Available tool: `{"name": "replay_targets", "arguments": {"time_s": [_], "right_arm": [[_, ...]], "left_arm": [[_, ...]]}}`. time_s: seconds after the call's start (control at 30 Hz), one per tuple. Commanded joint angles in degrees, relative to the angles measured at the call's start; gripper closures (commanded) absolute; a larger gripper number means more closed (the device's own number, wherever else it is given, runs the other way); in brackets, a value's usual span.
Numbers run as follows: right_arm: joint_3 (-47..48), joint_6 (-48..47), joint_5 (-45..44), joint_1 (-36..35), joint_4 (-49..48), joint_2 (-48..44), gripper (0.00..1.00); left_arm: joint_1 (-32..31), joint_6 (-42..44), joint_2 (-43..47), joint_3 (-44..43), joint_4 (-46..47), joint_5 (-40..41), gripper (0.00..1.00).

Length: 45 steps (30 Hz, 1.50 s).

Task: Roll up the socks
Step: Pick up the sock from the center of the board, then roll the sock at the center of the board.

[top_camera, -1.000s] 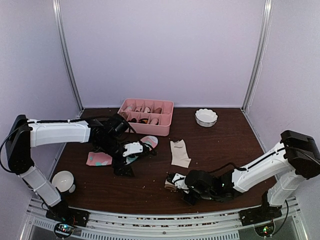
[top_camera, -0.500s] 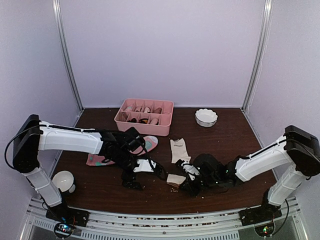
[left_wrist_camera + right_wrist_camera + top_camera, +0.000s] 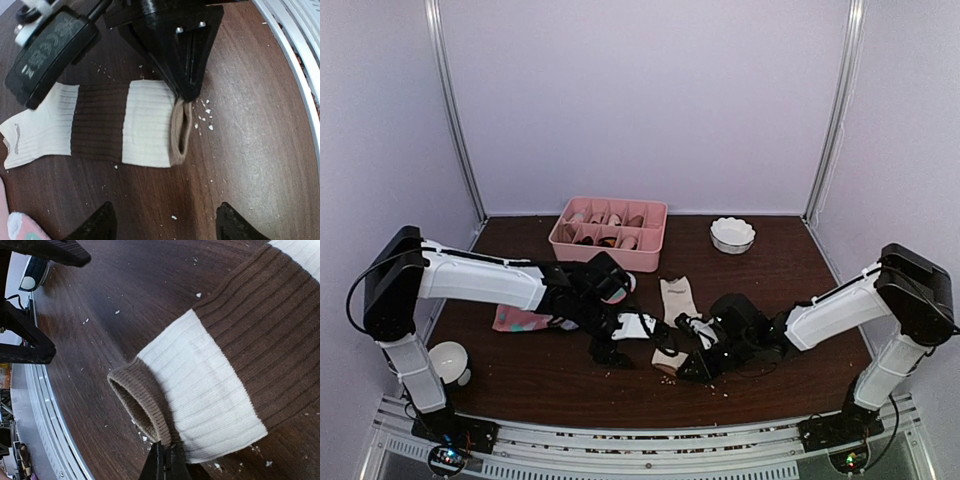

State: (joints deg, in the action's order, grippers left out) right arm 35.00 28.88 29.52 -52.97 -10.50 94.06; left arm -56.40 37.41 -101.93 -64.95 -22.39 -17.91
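The cream sock (image 3: pixel 145 122) lies flat mid-table, with a dark brown band and a tan cuff (image 3: pixel 145 400); in the top view it is the pale strip (image 3: pixel 676 298). My right gripper (image 3: pixel 165 462) is shut on the cuff's edge, and its black fingers (image 3: pixel 186 75) come down onto the cuff in the left wrist view. My left gripper (image 3: pixel 165 227) hovers open just beside the cuff end, nothing between its fingertips (image 3: pixel 97 225). In the top view the two grippers (image 3: pixel 638 342) (image 3: pixel 686 360) stand close together. The pink sock (image 3: pixel 520 319) lies to the left, mostly hidden under the left arm.
A pink divided tray (image 3: pixel 610 255) stands at the back, with a white bowl (image 3: pixel 732 234) to its right. A white cup (image 3: pixel 448 362) sits at the near left. Pale crumbs (image 3: pixel 205 117) dot the wood. The metal rail (image 3: pixel 295 65) runs along the near edge.
My left arm has swung right from the pink sock to the cream sock's cuff, its jaws narrowing a little. The right gripper has kept the cuff in about the same place.
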Motion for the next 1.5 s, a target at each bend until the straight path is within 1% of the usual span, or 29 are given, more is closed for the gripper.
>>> {"name": "replay_targets", "arguments": {"time_s": [0.0, 0.13, 0.27, 0.57, 0.73, 0.83, 0.93, 1.23, 1.33, 1.43, 1.47], "right_arm": [[2.1, 1.2, 3.4, 0.2, 3.2, 3.1, 1.00], [4.0, 1.4, 4.7, 0.4, 5.0, 4.6, 1.00], [5.4, 1.8, 6.0, 0.9, 6.4, 5.9, 1.00], [5.1, 2.9, 7.6, 2.0, 5.7, 5.8, 1.00], [5.0, 2.7, 8.1, 2.3, 6.1, 5.3, 1.00], [5.4, 2.4, 8.4, 2.4, 7.1, 5.2, 1.00], [5.7, 2.2, 8.4, 2.6, 7.4, 5.2, 1.00], [6.1, 3.0, 9.4, 2.6, 6.8, 6.3, 1.00], [6.1, 3.3, 9.4, 2.5, 6.7, 6.4, 1.00], [6.3, 3.5, 9.5, 2.5, 6.5, 6.6, 1.00], [6.3, 3.5, 9.5, 2.6, 6.5, 6.7, 1.00]], "left_arm": [[-0.7, -1.5, -3.2, -3.1, 1.6, -2.5, 0.34], [-1.0, -1.9, -4.3, -3.1, 1.7, -4.1, 0.40], [-1.3, -2.0, -5.1, -2.5, 2.6, -4.3, 0.50], [-2.2, -1.7, -8.0, -3.5, 3.7, -4.4, 0.58], [-2.7, -1.2, -9.4, -4.2, 4.1, -2.9, 0.59], [-2.8, -1.2, -9.8, -4.7, 4.2, -2.4, 0.62], [-2.7, -1.3, -9.9, -5.1, 4.0, -2.3, 0.63], [-2.7, -1.5, -9.4, -5.6, 1.8, -5.2, 0.63], [-2.7, -1.3, -9.6, -5.2, 1.8, -4.8, 0.69], [-2.7, -1.4, -10.1, -5.2, 1.7, -4.2, 0.81], [-2.7, -1.6, -10.2, -5.3, 1.7, -4.1, 0.83]]}}
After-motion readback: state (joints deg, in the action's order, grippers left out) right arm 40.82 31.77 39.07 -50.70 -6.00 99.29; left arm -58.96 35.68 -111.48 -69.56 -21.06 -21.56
